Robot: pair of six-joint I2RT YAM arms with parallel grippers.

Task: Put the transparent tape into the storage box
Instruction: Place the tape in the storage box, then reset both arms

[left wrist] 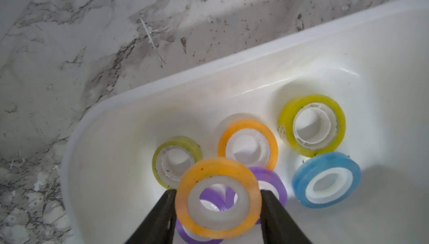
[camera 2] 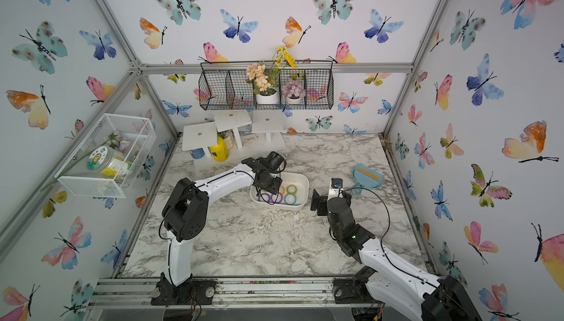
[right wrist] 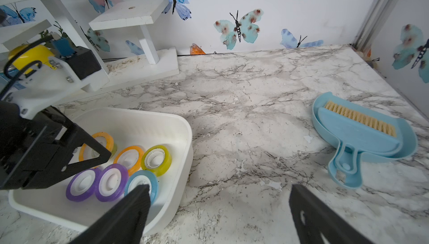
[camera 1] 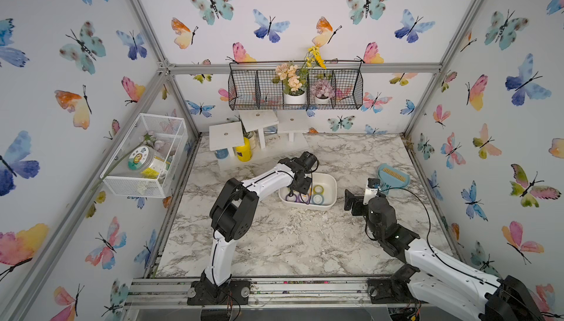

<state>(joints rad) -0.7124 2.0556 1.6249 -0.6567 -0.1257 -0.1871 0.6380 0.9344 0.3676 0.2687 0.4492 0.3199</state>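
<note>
Left fingers (left wrist: 160, 215) are clamped on an orange tape roll (left wrist: 210, 167) right over the storage box (left wrist: 232, 92) mid-counter (right wrist: 255, 126), right fingers (right wrist: 130, 215) spread wide, empty, just beside the box.

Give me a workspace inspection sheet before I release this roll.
Surface: marble tabletop, speckled with small debris.
Job's things: orange tape roll held over the storage box; six rolls lie inside.
Clutter: blue dustpan and brush; white stand with cans.
Grippers: left gripper shut on the orange tape roll; right gripper open, empty, beside the box.
Cables: black cable loops off the right arm, clear of the box.
Surroundings: black wire rack with flowers, white mesh basket on the walls.
</note>
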